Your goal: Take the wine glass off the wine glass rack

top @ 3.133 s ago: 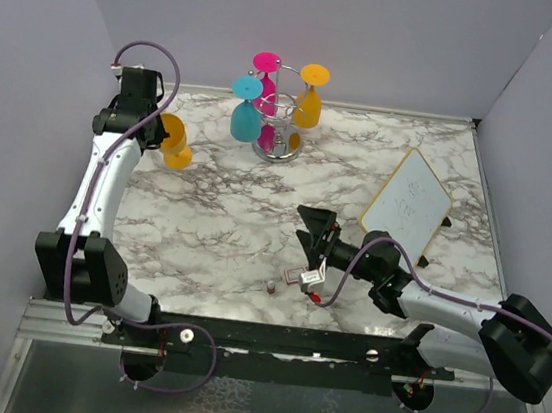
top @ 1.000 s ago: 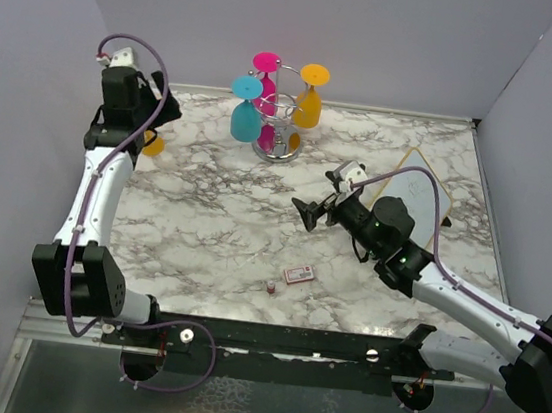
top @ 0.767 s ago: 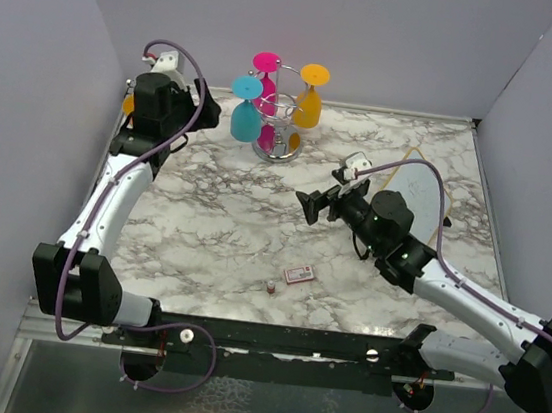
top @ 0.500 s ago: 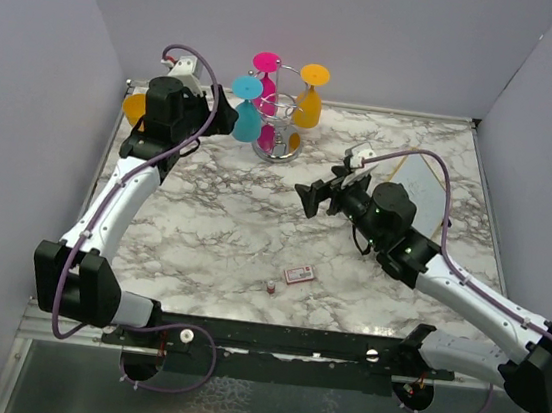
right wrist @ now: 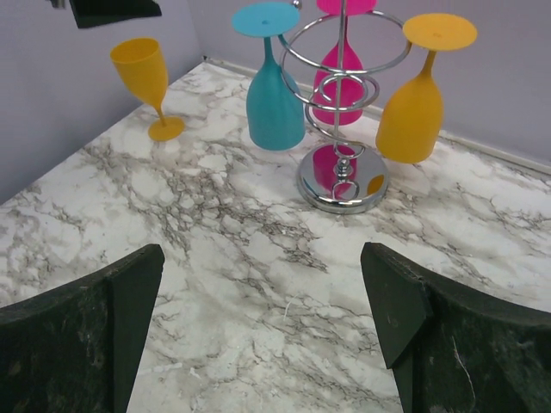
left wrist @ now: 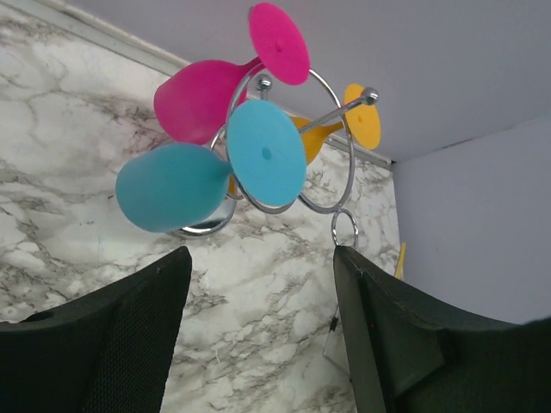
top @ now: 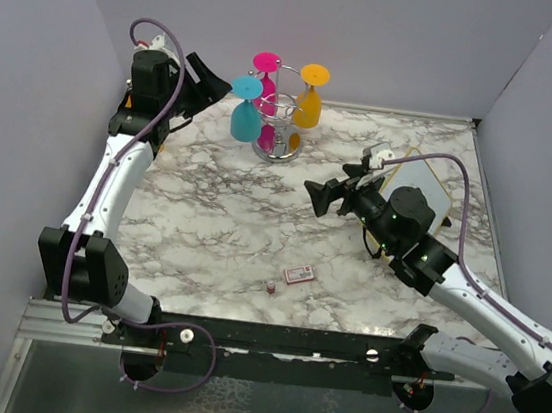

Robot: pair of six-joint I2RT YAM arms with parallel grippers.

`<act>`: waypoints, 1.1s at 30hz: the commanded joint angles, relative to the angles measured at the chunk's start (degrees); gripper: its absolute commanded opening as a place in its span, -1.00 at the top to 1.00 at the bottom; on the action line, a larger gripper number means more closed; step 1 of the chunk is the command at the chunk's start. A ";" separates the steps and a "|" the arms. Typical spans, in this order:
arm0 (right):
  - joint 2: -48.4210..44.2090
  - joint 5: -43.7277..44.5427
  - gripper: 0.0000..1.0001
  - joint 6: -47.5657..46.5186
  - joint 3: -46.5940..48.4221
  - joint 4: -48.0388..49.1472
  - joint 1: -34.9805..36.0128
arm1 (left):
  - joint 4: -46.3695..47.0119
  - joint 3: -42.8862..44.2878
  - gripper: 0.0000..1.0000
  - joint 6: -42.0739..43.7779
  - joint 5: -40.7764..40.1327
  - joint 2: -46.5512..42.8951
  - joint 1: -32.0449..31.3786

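The chrome wine glass rack [top: 282, 139] stands at the back of the marble table. A blue wine glass [top: 246, 114], a pink one [top: 268, 95] and an orange one [top: 308, 108] hang from it upside down. My left gripper [top: 207, 77] hovers just left of the blue glass, raised off the table, open and empty. In the left wrist view the blue glass [left wrist: 172, 186] hangs above and ahead of the open fingers [left wrist: 129, 335]. My right gripper [top: 319, 197] is open at mid-table, facing the rack base [right wrist: 342, 179]. A second orange glass [right wrist: 146, 73] stands upright at the far left.
A white board with a yellow rim [top: 428, 181] lies at the right, partly under my right arm. A small red-and-white card [top: 298, 276] and a tiny object [top: 271, 287] lie near the front edge. Grey walls close in on three sides.
My left arm left the upright orange glass and swung up and right beside the blue glass, its jaws opening wide. My right arm lifted off the table and turned toward the rack.
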 commanded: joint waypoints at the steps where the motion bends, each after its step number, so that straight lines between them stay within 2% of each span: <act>1: -4.24 2.54 -1.00 -0.35 -1.07 1.84 0.04 | 0.12 2.33 -0.35 -12.21 3.96 4.46 1.47; 7: -8.23 3.23 -1.00 -1.24 -2.18 2.98 0.08 | 4.70 3.92 -0.16 -17.96 9.49 10.48 1.57; 24: -11.35 5.16 -1.00 -2.86 -4.09 3.63 0.05 | 5.66 9.87 0.17 -18.62 8.32 17.58 2.29; 33: -12.07 5.54 -1.00 -3.35 -4.12 3.65 0.03 | 4.39 11.46 0.20 -18.00 6.74 18.90 2.44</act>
